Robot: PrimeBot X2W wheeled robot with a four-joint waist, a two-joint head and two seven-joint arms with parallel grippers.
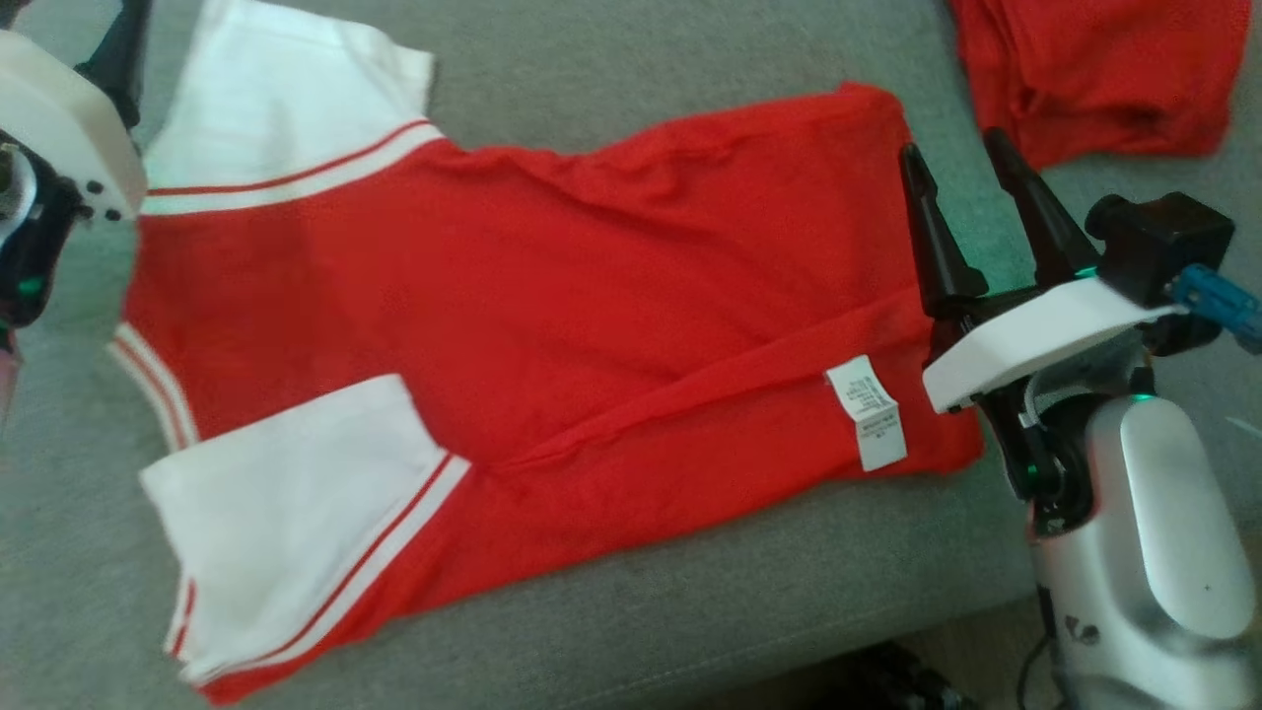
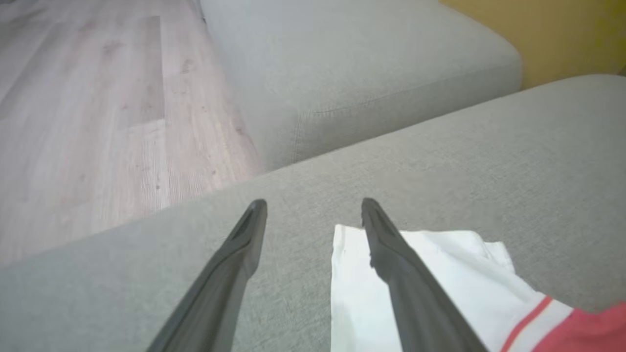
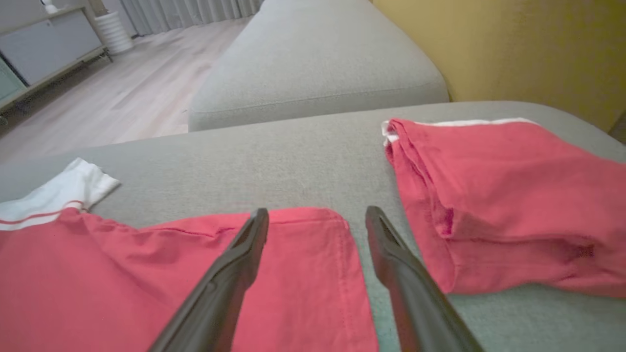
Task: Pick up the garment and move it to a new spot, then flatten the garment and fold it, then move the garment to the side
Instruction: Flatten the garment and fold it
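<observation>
A red garment [image 1: 552, 296] with white sleeves lies spread across the grey sofa cushion [image 1: 690, 602], its hem to the right and a white care label [image 1: 868, 411] showing near that hem. The near sleeve [image 1: 286, 513] and far sleeve [image 1: 286, 108] lie at the left. My right gripper [image 1: 951, 148] stands open just above the hem's far corner [image 3: 313, 230], nothing between its fingers. My left gripper [image 2: 313, 208] hangs open over the far sleeve's corner [image 2: 440, 274], one finger above the white cloth.
A second red garment [image 1: 1094, 69], folded, lies at the cushion's far right [image 3: 513, 195]. Another grey cushion [image 2: 352, 68] sits beyond, with wooden floor [image 2: 98, 107] to its side and a yellow wall [image 3: 513, 49] behind. The cushion's front edge runs along the bottom of the head view.
</observation>
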